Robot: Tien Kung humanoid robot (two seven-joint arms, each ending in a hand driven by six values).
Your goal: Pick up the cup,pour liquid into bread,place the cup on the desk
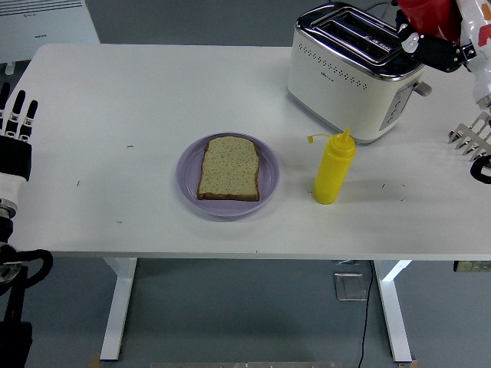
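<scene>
A slice of bread lies on a purple plate in the middle of the table. My right hand is high at the top right, above the toaster, shut on a red squeeze bottle that is mostly cut off by the picture's top edge. A yellow squeeze bottle stands upright to the right of the plate. My left hand rests at the left edge with its fingers straight and holding nothing.
A white and chrome toaster stands at the back right. A metal rack shows at the right edge.
</scene>
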